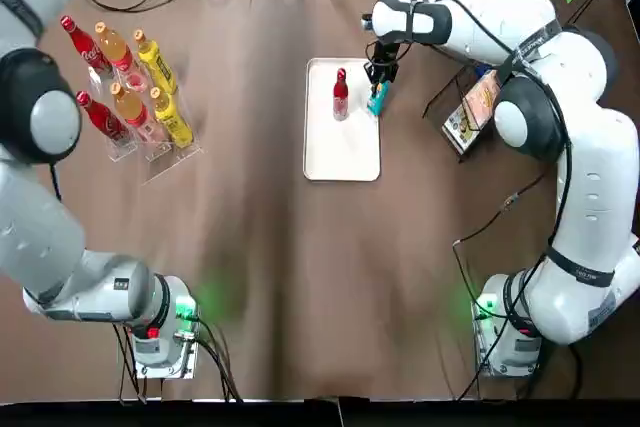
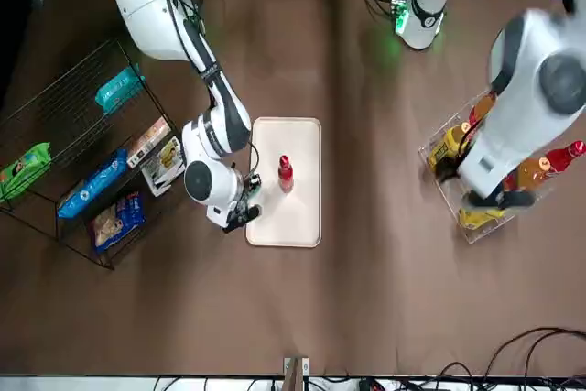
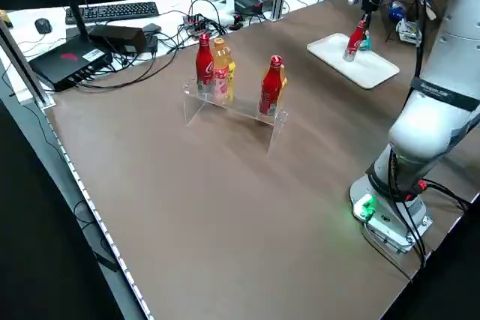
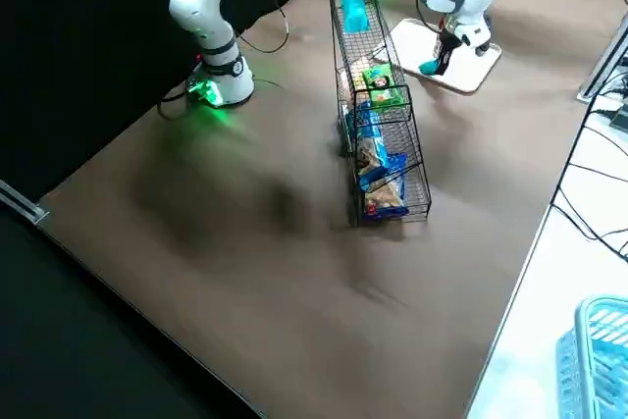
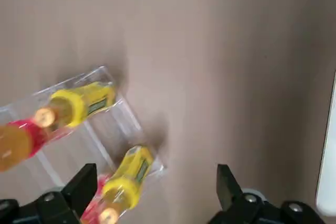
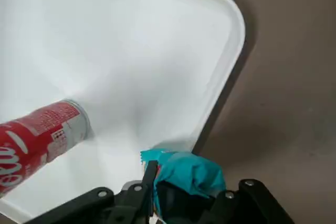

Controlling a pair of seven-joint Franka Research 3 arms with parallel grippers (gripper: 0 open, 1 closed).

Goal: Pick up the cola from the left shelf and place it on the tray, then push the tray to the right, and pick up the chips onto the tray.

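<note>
Cola first: the small red cola bottle point(image 1: 340, 94) stands upright on the flat white rectangular tray point(image 1: 342, 162), in the half of the tray farther from the arm bases. The tray lies near the middle of the brown table point(image 1: 260, 277), a touch towards the robot's right.

Over to the right gripper point(image 6: 199, 182), and it has the goods. Its fingers are clamped on a crumpled teal chips packet point(image 1: 378, 100), which bulges out between them in the right wrist view. The gripper hangs at the tray's right-hand rim, just beside the cola bottle but apart from it. The packet sits right over that rim, part above the white surface and part above the table. Whether it touches the tray, I cannot tell.

Behind that arm, on the robot's right, the black wire shelf point(image 2: 69, 148) holds more snack packets in teal, green and blue.

Across the table, the left gripper point(image 5: 155, 171) hovers above the clear acrylic rack point(image 1: 165, 162) on the robot's left. Its fingers are spread wide with nothing between them. Two yellow bottles point(image 1: 165, 87) show below it in the left wrist view, with red bottles point(image 1: 85, 42) and orange bottles point(image 1: 115, 44) alongside in the rack.
</note>
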